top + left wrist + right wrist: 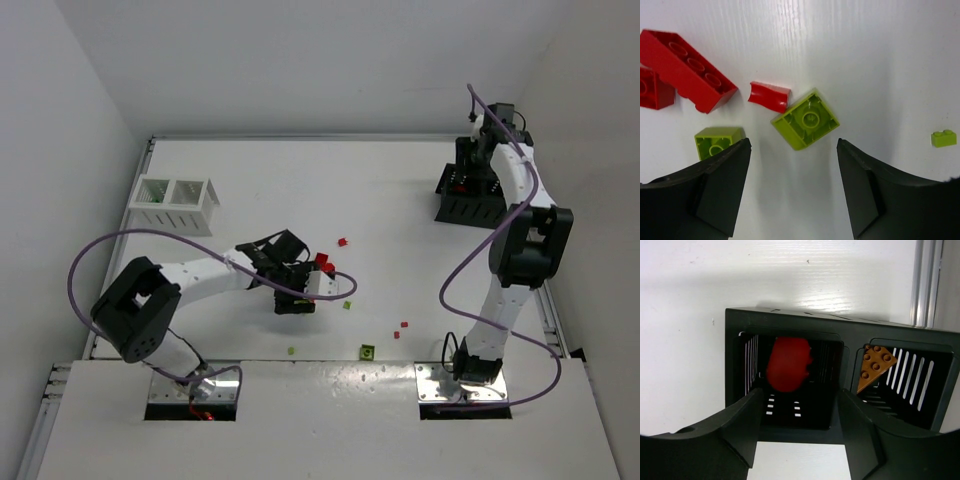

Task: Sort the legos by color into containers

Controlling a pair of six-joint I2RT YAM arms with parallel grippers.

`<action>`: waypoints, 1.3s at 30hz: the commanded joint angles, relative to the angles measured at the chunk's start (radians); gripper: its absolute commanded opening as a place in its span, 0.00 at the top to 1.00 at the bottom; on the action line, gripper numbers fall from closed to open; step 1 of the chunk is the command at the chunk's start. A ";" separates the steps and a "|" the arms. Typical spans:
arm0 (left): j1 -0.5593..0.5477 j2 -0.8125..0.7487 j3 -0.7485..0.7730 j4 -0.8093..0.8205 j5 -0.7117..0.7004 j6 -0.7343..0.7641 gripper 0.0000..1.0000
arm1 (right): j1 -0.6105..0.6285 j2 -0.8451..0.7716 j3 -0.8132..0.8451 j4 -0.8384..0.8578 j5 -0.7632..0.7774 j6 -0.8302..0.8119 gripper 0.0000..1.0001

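My left gripper (794,145) hangs open low over the table, with nothing between its fingers. Just ahead of it lies an upturned yellow-green brick (806,119). A second yellow-green brick (717,140) sits by the left fingertip. A long red brick (687,70), a red curved bit (769,96) and another red brick (652,89) lie further on. My right gripper (800,395) is open above the black container (790,320). A blurred red piece (788,363) is inside its left compartment, apart from the fingers. An orange-tan wedge plate (875,366) leans in the right compartment.
The white slatted container (175,205) stands at the far left. Loose bits lie between the arms: a small red one (343,242), two red ones (401,329), a green one (368,351) and a yellow-green one (291,350). A tiny yellow-green brick (943,138) lies to the right of the left gripper.
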 commanded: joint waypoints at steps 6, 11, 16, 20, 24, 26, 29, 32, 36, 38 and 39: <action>-0.031 0.085 0.066 -0.039 0.087 0.102 0.24 | -0.001 -0.036 0.050 -0.023 -0.091 0.005 0.32; -0.040 0.133 0.088 -0.039 0.098 0.113 0.24 | -0.001 -0.102 0.018 -0.047 -0.160 0.005 0.31; -0.060 0.147 0.098 -0.050 0.098 0.136 0.28 | -0.001 -0.168 -0.029 -0.057 -0.194 -0.004 0.31; -0.078 0.147 0.089 -0.050 0.098 0.136 0.32 | -0.001 -0.188 -0.072 -0.066 -0.194 -0.004 0.31; -0.087 0.147 0.071 -0.050 0.089 0.136 0.49 | -0.001 -0.208 -0.094 -0.066 -0.203 -0.013 0.31; -0.087 0.136 0.071 -0.050 0.089 0.136 0.63 | -0.001 -0.218 -0.105 -0.066 -0.203 -0.013 0.31; -0.087 0.081 0.071 -0.070 0.077 0.107 0.70 | 0.009 -0.232 -0.128 -0.076 -0.234 -0.033 0.31; -0.077 0.003 0.080 -0.081 0.086 0.050 0.73 | 0.019 -0.307 -0.236 -0.063 -0.326 -0.053 0.31; 0.035 -0.140 0.169 -0.137 0.133 -0.048 0.76 | 0.028 -0.401 -0.446 -0.026 -0.413 -0.102 0.31; 0.098 -0.195 0.249 -0.147 0.142 -0.082 0.77 | 0.060 -0.413 -0.508 -0.049 -0.455 -0.157 0.31; 0.173 -0.208 0.297 -0.147 0.132 -0.120 0.78 | 0.075 -0.427 -0.526 -0.063 -0.472 -0.177 0.31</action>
